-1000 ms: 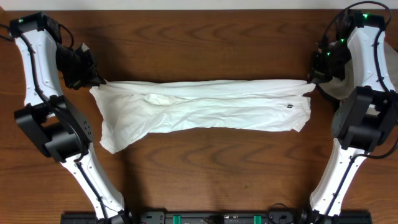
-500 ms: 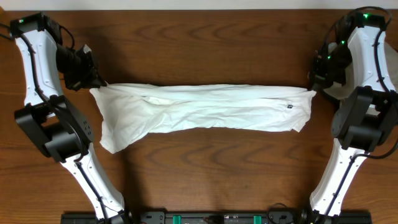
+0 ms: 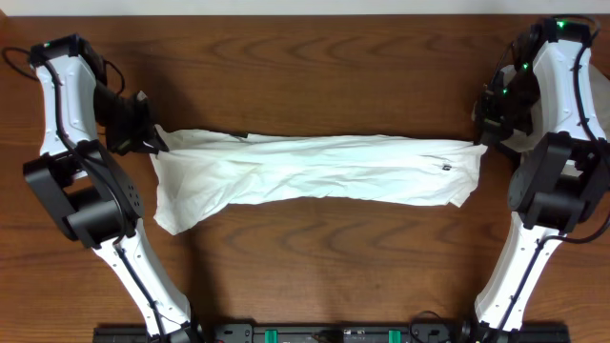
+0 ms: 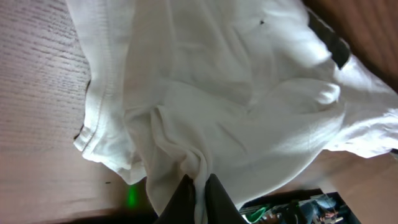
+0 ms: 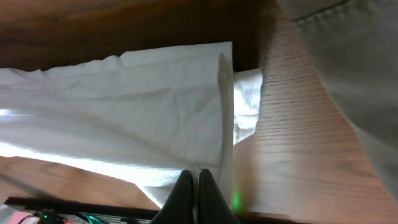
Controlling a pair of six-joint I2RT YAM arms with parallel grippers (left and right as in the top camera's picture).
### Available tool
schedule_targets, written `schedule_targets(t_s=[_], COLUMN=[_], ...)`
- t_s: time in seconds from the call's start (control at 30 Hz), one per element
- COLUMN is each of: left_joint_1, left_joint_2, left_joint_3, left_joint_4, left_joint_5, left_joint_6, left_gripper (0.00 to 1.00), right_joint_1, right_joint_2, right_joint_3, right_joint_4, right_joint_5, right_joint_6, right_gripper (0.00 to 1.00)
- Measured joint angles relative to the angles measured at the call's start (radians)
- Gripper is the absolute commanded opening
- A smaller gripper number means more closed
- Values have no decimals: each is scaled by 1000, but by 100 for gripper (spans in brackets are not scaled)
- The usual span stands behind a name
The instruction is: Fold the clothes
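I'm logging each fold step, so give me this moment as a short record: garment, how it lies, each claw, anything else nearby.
garment: white T-shirt
lay: bunched into a long band, stretched between the claws over the wooden table
left claw: shut on the shirt's left end
right claw: shut on the shirt's right end
nearby: grey-beige cloth beside the right end

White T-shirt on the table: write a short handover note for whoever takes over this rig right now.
The left gripper has its fingers shut on the far corner of the white T-shirt at that end.
The right gripper has its fingers shut on the far corner at the other end.
The shirt is stretched between both arms across the table.
Done: it looks folded lengthwise into a rumpled band.
Left: smooth it, fold it crosswise, then probably fold the grey-beige garment beside the right arm.
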Motion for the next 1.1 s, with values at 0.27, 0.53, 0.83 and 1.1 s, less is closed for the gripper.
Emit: schedule_targets(t_s=[0.27,0.53,0.83,1.1], left_joint_1=[0,0,0,0], left_joint_2=[0,0,0,0], left_joint_3=[-3,-3,-3,-4], left_joint_4=[0,0,0,0], left_joint_5=[-42,-133,-156,-171], left_joint_6=[-11,-65,-83,-86], left_gripper=[6,6,45,68], right_joint_1=[0,8,23,29], right_joint_2=[0,0,0,0], right_joint_3=[0,0,0,0], right_joint_4=[-1,-1,-1,-1], right_joint_5=[4,40,65,67], right_joint_6=[0,7,15,15], right_gripper=[2,7,18,16])
